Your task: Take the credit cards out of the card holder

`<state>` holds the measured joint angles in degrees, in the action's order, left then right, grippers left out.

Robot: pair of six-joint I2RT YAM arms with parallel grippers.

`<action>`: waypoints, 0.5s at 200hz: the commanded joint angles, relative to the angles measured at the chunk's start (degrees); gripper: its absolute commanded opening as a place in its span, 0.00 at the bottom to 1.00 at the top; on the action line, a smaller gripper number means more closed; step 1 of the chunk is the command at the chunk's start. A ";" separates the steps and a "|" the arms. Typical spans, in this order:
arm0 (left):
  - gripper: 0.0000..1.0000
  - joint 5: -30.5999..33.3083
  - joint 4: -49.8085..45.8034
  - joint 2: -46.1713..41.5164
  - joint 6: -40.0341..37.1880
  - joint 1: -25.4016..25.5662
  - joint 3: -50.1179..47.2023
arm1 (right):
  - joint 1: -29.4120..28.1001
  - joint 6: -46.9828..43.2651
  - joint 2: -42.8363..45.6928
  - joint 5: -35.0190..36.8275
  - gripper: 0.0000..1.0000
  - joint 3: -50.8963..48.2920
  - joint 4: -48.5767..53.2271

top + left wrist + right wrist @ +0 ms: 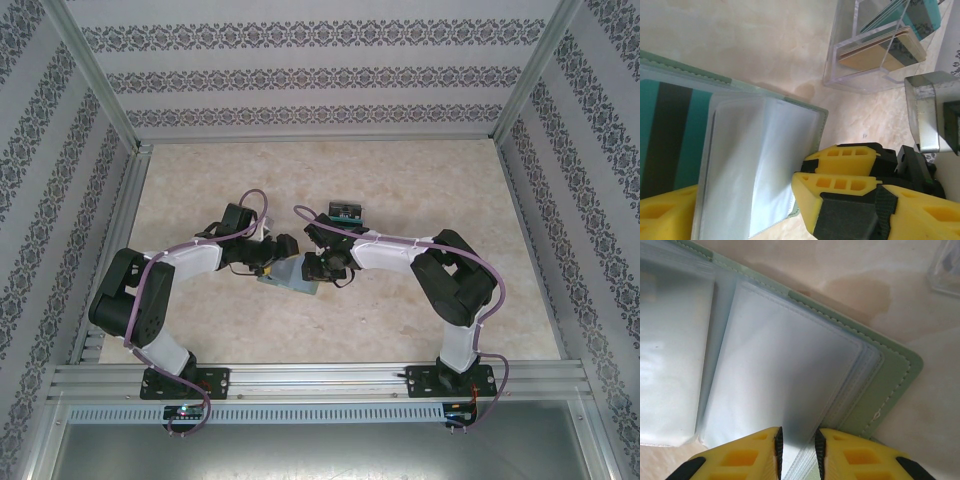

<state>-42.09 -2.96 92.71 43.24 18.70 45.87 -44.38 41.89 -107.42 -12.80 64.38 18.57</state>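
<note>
While the card holder (890, 385) lies open at the table's (400, 180) middle, the left tool (283, 250) hangs wide over its sleeved teal card (670, 135); the right tool (797, 450) sits narrow astride a sleeve edge (799, 440), grip unclear. Next, likely: pinch that card free.

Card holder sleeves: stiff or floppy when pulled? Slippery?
Probably floppy: the clear sleeves look like thin film, fanned at their edges. Likely slick, given the glossy sheen. The card holder looks light and flat, so it may slide on the smooth table when tugged.
</note>
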 commanded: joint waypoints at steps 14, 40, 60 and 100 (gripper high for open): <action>0.74 -2.28 4.25 0.26 2.39 0.46 -0.32 | 0.17 0.19 -3.22 0.76 0.29 -0.70 0.51; 0.53 -2.60 5.34 0.08 3.07 0.35 -0.68 | 0.17 0.19 -3.21 0.71 0.29 -0.74 0.49; 0.53 -2.64 6.05 0.16 3.51 0.25 -1.09 | 0.17 0.17 -3.29 0.69 0.29 -0.71 0.48; 0.41 -3.65 8.50 0.90 4.72 -0.04 -2.13 | 0.17 0.19 -3.24 0.63 0.29 -0.83 0.47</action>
<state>-43.99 1.78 92.77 46.87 18.70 45.04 -44.36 41.89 -107.42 -12.88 64.38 18.55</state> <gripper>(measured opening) 0.447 0.290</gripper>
